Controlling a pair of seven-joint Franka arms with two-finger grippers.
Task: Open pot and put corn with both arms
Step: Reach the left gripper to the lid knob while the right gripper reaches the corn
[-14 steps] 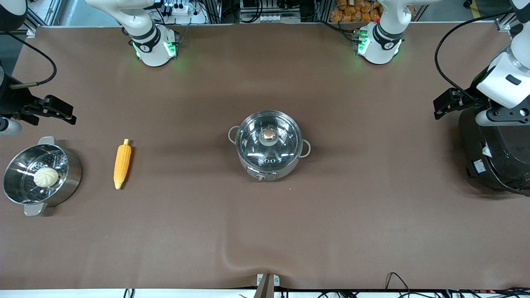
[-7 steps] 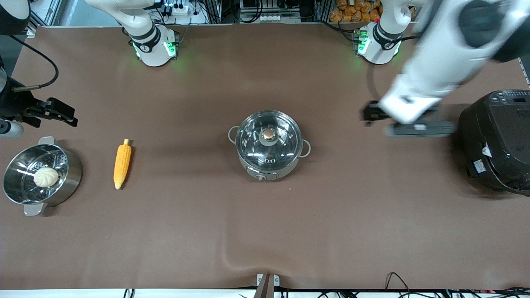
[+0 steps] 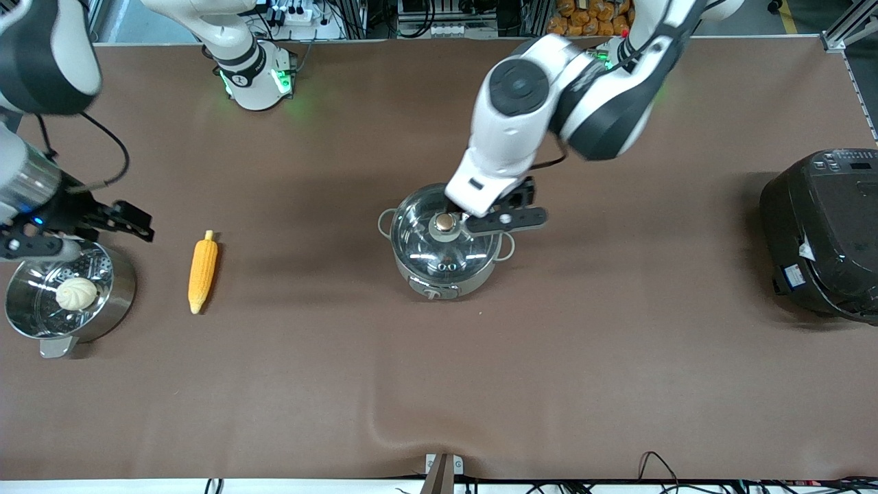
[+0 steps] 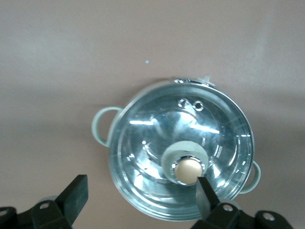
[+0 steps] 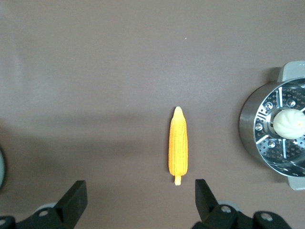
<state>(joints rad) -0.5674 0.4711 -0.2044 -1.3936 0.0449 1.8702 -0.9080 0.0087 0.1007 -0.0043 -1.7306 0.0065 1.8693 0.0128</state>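
You see a steel steamer pot with a white bun inside at one end of the brown counter, and a big black cooker at the other end.

White arms, black joints, green base lights.

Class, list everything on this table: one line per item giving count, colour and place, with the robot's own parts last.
pot: one, shiny steel, grey base, mid-table
lid: one, clear glass with brass knob, on the pot
corn: one, yellow-orange, lying toward the right arm's end
steamer: one, steel, beside the corn at the right arm's end
bun: one, white, in the steamer
cooker: one, black, at the left arm's end
left gripper: black, open, over the lid
right gripper: black, open, in the air near the corn
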